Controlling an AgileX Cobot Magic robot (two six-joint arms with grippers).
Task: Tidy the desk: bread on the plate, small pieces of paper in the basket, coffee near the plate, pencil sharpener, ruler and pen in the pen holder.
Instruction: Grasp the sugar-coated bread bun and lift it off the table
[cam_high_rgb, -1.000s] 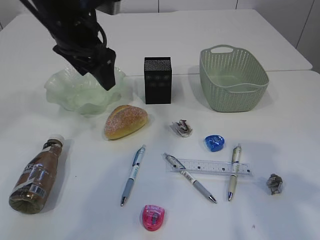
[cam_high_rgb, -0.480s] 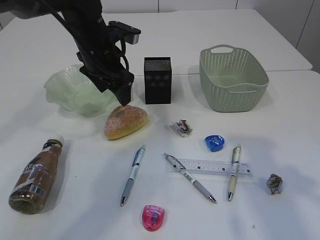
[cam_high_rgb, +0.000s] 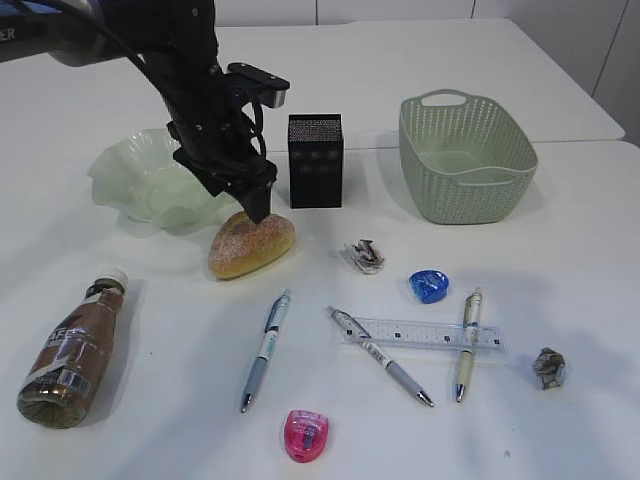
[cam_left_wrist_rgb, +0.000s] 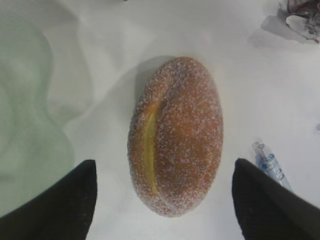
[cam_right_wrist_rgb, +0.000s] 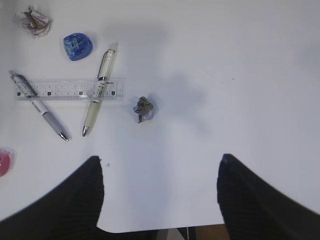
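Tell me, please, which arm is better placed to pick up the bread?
Left. Its end effector is open right above the bread, one finger on each side, beside the plate. The right end effector hovers over bare desk beside the pens and ruler.

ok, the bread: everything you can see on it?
The bread is an oval golden-brown bun, dusted with pale sugar, with a yellowish split along one side. It lies whole on the bare white desk, just in front of the green ruffled plate, not on it. The left pincer hangs right above it, fingers spread to either side, not gripping it.
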